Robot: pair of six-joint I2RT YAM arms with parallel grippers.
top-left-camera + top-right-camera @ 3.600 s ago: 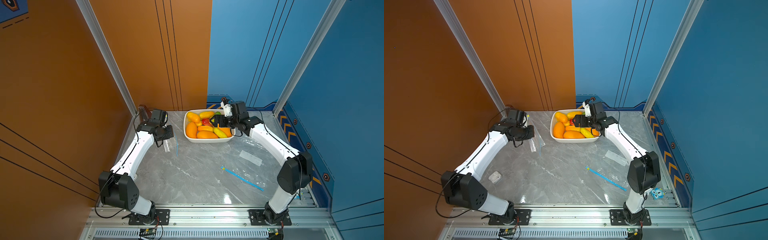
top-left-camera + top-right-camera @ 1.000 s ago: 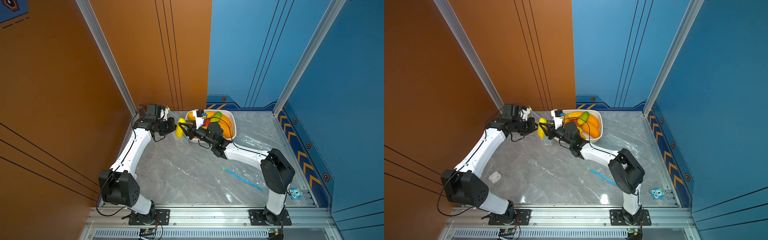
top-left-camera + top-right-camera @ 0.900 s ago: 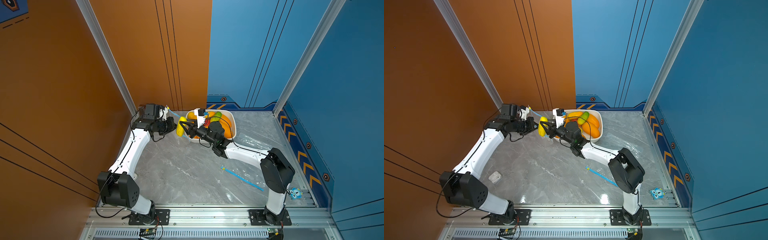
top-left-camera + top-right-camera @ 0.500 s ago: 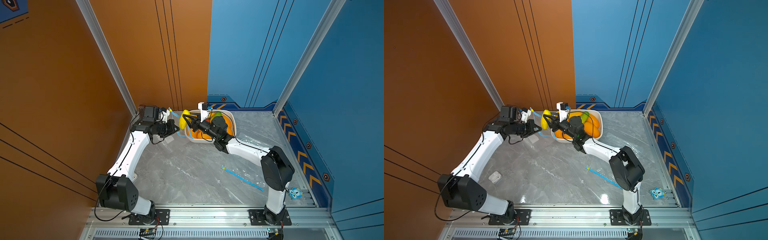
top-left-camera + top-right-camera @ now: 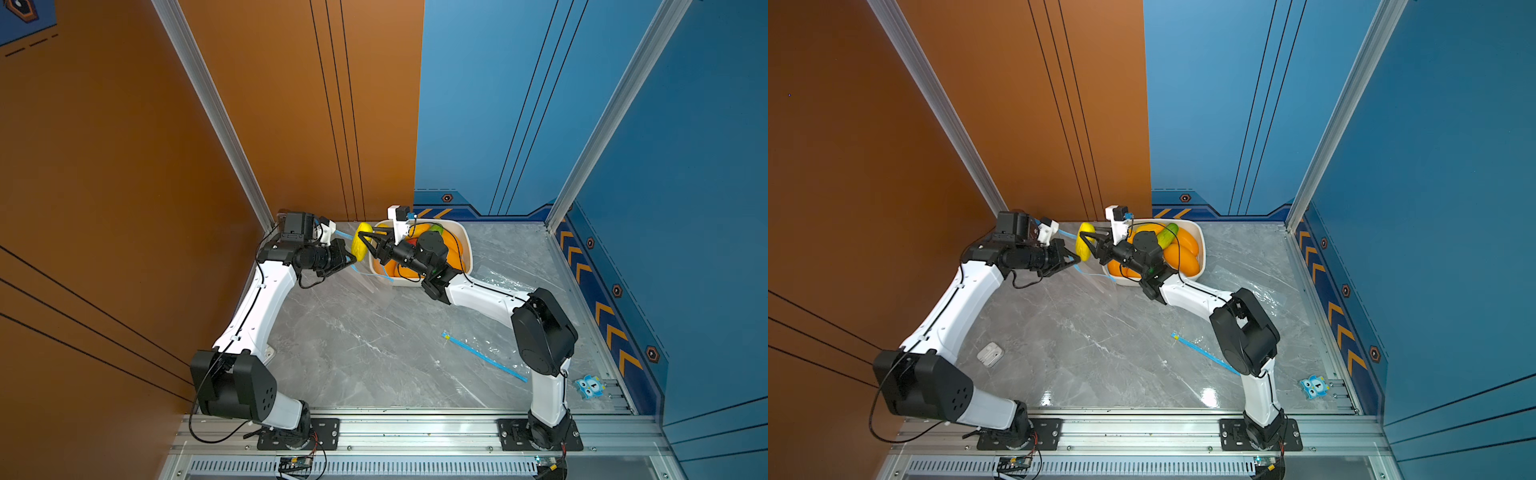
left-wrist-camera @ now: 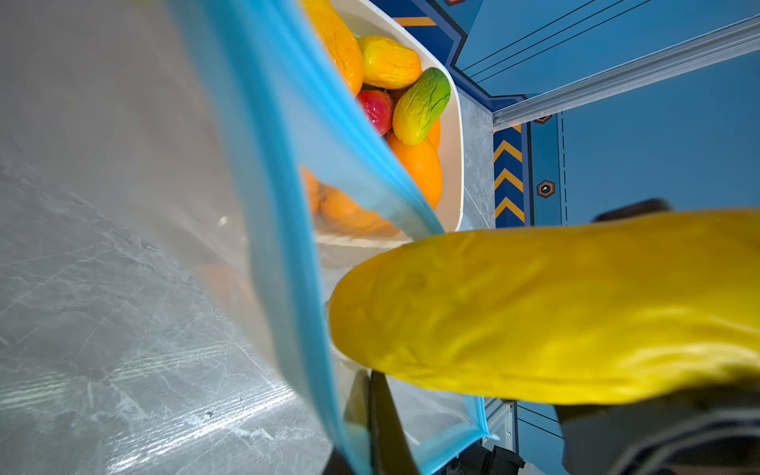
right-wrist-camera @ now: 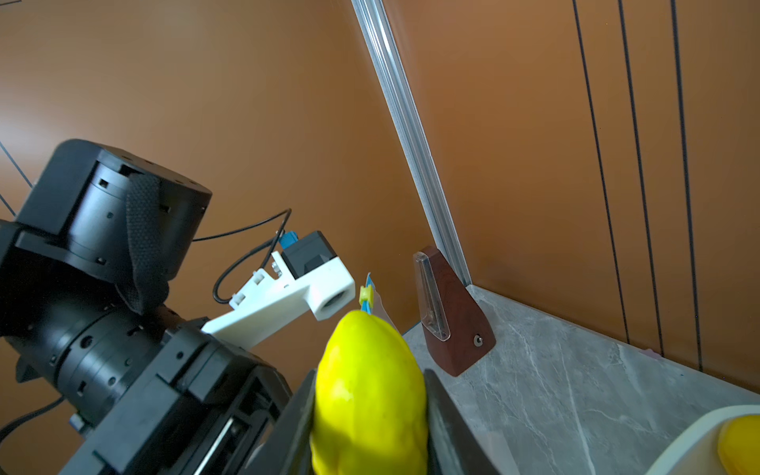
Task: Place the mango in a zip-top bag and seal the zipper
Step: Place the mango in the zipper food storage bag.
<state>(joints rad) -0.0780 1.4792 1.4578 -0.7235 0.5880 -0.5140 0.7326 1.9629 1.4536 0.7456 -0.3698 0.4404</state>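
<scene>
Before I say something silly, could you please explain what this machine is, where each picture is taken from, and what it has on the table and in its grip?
It is a robot with two arms mounted at the edge of a table, each ending in a two-finger gripper. Two pictures look down from one overhead camera pair; the other two come from small cameras on the wrists. The left gripper is shut on a clear zip-top bag, holding its mouth open. The right gripper clamps a yellow mango, its tip at that mouth. At the far side stands a white tub of more fruit, and a spare bag lies flat by the right arm.
</scene>
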